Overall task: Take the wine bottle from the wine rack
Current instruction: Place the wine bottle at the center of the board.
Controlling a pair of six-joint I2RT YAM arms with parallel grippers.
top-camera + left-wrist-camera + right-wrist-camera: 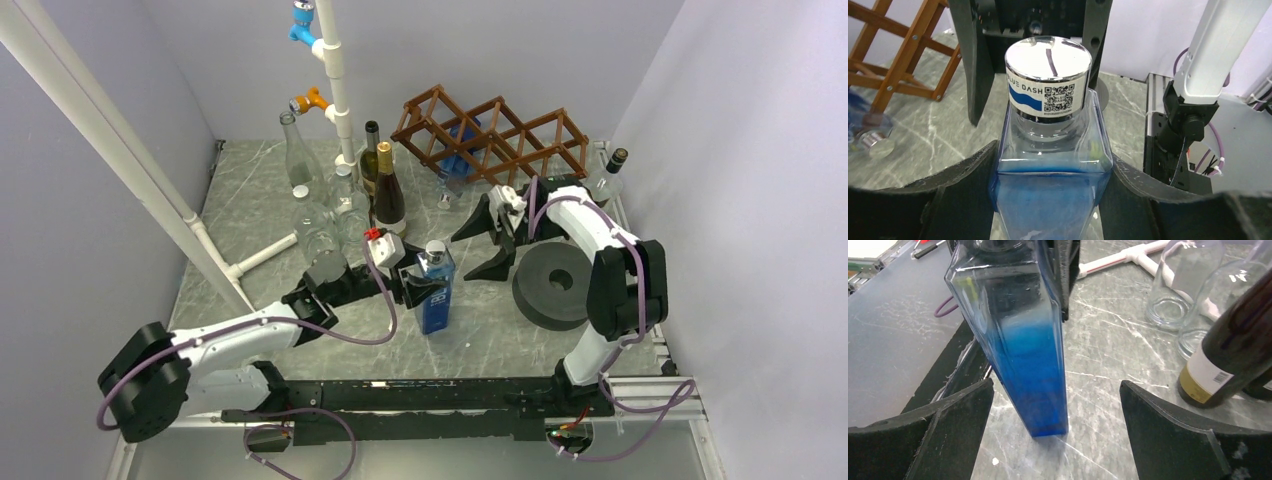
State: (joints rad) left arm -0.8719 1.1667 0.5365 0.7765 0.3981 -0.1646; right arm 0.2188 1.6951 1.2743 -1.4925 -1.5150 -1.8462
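Left gripper point(430, 288) is clamped on the blue bottle point(438, 298), 1 finger point(960, 175) on each flat side just below the shoulder. The bottle is held upright above the table point(480, 340), mid-table, well forward of the rack point(500, 135) and clear of it. Its cap is silver, labelled "BLUE DASH" with a QR code, and the blue liquid fills the lower part. Right gripper point(478, 245) sits just beside the bottle on its far right, jaws spread wide, facing it and gripping nothing, with both fingers clear of the glass in the right wrist view. The rack stands at the rear wall, and 1 other blue bottle point(460, 155) lies in a cell with its neck pointing out. A black disc point(553, 283) lies near the right arm. Dark bottles point(388, 195) and clear bottles point(305, 175) stand rear left.
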